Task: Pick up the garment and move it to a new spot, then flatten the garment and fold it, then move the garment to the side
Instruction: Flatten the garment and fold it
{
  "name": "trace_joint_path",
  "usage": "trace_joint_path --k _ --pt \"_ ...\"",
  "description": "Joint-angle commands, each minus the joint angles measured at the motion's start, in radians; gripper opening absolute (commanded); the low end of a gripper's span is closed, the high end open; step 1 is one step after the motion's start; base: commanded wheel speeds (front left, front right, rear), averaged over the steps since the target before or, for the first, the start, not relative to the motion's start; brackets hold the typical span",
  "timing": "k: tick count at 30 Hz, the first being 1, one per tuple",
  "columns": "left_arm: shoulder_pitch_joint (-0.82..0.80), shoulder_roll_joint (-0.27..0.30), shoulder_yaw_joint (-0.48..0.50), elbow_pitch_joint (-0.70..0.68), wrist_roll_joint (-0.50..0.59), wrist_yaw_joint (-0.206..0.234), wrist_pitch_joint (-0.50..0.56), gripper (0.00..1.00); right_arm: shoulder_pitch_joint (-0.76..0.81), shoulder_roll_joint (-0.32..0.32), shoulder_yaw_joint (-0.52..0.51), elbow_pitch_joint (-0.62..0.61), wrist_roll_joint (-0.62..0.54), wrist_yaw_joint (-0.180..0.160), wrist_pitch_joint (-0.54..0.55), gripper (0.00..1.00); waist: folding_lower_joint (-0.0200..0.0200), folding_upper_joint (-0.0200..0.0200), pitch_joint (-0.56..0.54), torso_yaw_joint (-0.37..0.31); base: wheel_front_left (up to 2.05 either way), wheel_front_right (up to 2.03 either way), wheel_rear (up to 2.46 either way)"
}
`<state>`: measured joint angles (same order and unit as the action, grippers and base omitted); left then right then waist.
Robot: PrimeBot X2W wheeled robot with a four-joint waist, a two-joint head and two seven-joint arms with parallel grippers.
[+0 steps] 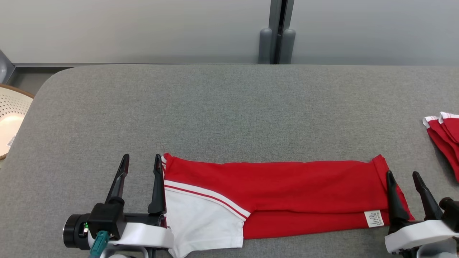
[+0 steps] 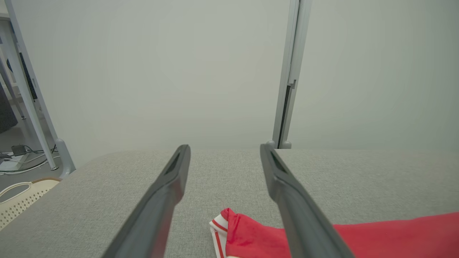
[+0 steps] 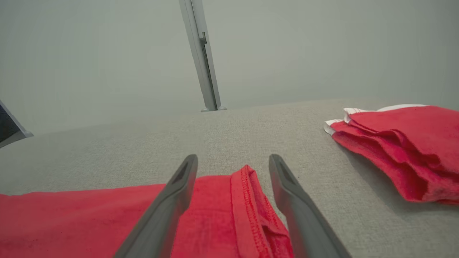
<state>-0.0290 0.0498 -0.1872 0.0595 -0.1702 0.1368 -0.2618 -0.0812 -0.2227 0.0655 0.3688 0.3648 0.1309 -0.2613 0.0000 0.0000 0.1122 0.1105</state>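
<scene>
The garment (image 1: 279,190) is red with white panels and stripes, folded into a long band lying flat on the grey table (image 1: 215,107) near its front edge. My left gripper (image 1: 141,159) stands open at the band's left end, its fingers well above the table. At the right end my right gripper (image 1: 403,175) is open too, and the hemmed red edge (image 3: 247,204) lies between its fingers. Nothing is gripped by either.
A second red and white folded garment (image 1: 444,139) lies at the table's right edge, also in the right wrist view (image 3: 401,150). A cream perforated basket (image 1: 10,118) stands off the left side. A grey post (image 1: 278,32) rises behind the table against the wall.
</scene>
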Motion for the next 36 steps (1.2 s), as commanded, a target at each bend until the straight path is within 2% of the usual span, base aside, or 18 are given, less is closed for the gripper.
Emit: trace_joint_path --k 1,12,19,20,21,24,29,33,36 --pt "-0.012 0.003 -0.001 0.001 -0.004 -0.002 -0.004 1.00 -0.014 0.001 -0.007 0.022 0.006 0.000 -0.005 1.00 0.0000 0.0000 0.005 0.003 0.00 0.00 0.00" --pt "-0.038 0.003 -0.029 0.016 0.012 -0.008 -0.004 1.00 -0.160 0.007 -0.038 0.366 0.101 0.000 -0.004 1.00 0.0000 0.0000 0.045 0.023 0.00 0.00 0.00" --pt "-0.044 0.003 -0.019 0.019 0.016 -0.009 -0.004 1.00 -0.196 0.021 0.030 0.480 0.169 0.000 0.014 1.00 0.0000 0.0000 0.056 0.023 0.00 0.00 0.00" --pt "-0.044 0.003 -0.017 0.020 0.016 -0.008 -0.004 1.00 -0.199 0.024 0.045 0.487 0.179 0.000 0.014 0.45 0.0000 0.0000 0.056 0.021 0.00 0.00 0.00" --pt "-0.044 0.003 -0.017 0.022 0.016 -0.008 -0.004 1.00 -0.201 0.024 0.062 0.488 0.187 0.000 0.013 0.00 0.0000 0.0000 0.056 0.020 0.00 0.00 0.00" --pt "-0.042 0.003 -0.018 0.028 0.016 -0.005 -0.004 1.00 -0.204 0.015 0.098 0.484 0.217 0.000 0.008 0.00 0.0000 0.0000 0.052 0.014 0.00 0.00 0.00" --pt "-0.036 0.003 -0.019 0.036 0.008 -0.007 -0.004 1.00 -0.219 -0.030 0.083 0.468 0.253 -0.001 -0.003 0.00 0.0000 0.0000 0.036 0.004 0.00 0.00 0.00" --pt "-0.030 0.003 -0.020 0.040 0.002 -0.010 -0.003 1.00 -0.229 -0.072 0.005 0.452 0.248 -0.001 -0.005 0.00 0.0000 0.0000 0.018 0.001 0.00 0.00 0.00" --pt "-0.023 0.003 -0.017 0.038 -0.007 -0.009 -0.003 1.00 -0.220 -0.076 -0.059 0.455 0.210 -0.001 -0.005 0.00 0.0000 0.0000 0.007 0.000 0.00 0.00 0.00"
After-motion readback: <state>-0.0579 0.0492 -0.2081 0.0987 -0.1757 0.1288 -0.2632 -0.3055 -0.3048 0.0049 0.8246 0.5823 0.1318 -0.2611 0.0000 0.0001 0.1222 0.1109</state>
